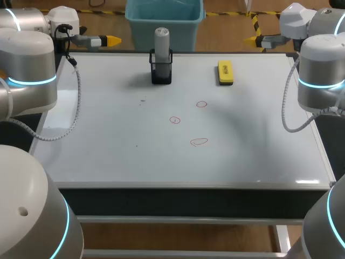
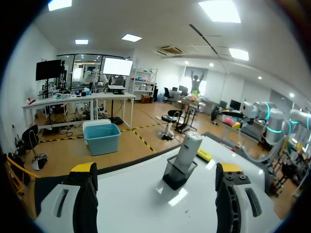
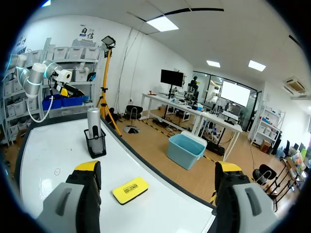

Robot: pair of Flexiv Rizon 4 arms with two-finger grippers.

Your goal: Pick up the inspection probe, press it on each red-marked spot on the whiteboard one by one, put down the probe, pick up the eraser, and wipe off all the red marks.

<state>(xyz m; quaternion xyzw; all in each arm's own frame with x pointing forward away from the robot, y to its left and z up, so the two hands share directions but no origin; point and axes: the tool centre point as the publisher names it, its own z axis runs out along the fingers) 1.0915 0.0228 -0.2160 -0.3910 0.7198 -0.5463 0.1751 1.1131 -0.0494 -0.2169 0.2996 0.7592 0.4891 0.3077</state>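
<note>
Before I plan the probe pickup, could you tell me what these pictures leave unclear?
Probe tip: hidden inside the black holder in every view.
Red marks: none shows in the left wrist view; the right wrist view shows only one, tiny.
Eraser underside: faces the whiteboard, unseen in all views.

White-grey rounded arms (image 1: 28,70), glowing cyan joint rings (image 1: 31,81), coiled grey cables (image 1: 77,102), grey hands (image 2: 155,174) with yellow fingertips (image 2: 82,168)
</note>
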